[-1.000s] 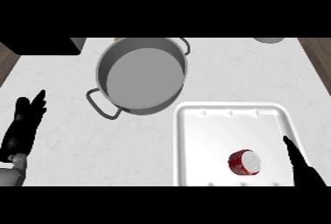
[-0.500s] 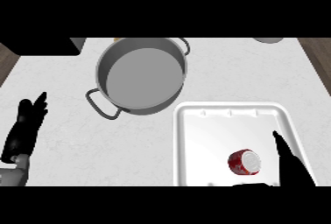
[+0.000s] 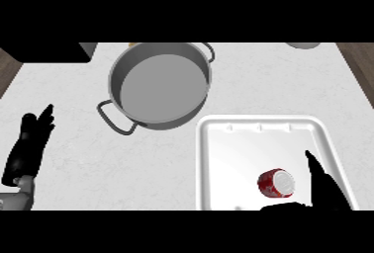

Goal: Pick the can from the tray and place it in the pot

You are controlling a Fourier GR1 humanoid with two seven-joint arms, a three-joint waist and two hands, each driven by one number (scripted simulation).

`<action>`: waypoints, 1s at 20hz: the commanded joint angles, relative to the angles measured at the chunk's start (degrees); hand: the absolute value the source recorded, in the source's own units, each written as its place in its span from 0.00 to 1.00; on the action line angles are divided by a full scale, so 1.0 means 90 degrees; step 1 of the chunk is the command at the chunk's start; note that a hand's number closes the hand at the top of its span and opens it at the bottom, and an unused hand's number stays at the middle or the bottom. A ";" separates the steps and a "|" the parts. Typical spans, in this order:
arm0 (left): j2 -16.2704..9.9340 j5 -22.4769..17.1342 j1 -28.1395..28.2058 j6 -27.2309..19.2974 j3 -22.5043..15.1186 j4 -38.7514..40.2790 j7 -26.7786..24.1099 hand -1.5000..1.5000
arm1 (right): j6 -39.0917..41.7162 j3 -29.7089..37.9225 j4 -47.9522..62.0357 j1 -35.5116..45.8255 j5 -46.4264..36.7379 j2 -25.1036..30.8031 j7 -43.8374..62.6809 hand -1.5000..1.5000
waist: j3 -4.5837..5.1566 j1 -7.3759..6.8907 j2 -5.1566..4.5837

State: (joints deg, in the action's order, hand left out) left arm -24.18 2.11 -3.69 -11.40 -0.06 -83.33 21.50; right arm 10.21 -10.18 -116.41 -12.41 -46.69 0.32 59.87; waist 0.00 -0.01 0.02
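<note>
Red can (image 3: 275, 183) lies at lower right in the white tray (image 3: 219, 163); your right hand (image 3: 321, 185), fingers straight, sits just beside it for the grasp. Left hand (image 3: 29, 148) rests open at left. Pot (image 3: 157, 86) waits upper centre.

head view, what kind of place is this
Most likely a kitchen counter: a pale, marble-like countertop carries a grey two-handled pot and a white tray holding a red can, cookware and food packaging you would expect where meals are prepared.
</note>
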 commanded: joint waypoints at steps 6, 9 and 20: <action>0.0341 0.0481 -0.0507 0.0016 0.0029 0.0173 0.0322 0.50 | -0.0440 0.0205 0.1265 0.0842 0.0384 -0.0034 0.0284 0.00 | -0.0002 -0.0001 -0.0008; 0.0349 0.0309 0.0144 0.0306 0.0327 -0.0081 -0.0129 0.50 | -0.0364 0.0023 0.0762 0.0211 0.0259 -0.0034 0.0300 0.00 | 0.0000 -0.0002 0.0002; 0.0690 0.0798 -0.0139 0.0403 0.0417 0.0061 -0.0020 0.50 | -0.0902 0.0040 0.1901 0.0880 0.0529 -0.0033 -0.0224 1.00 | -0.0001 -0.0007 -0.0004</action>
State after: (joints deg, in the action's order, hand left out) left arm -20.33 7.00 -5.29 -6.76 4.80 -82.83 22.03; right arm 4.19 -8.76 -103.65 -9.32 -42.66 0.32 56.31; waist 0.04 0.05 0.08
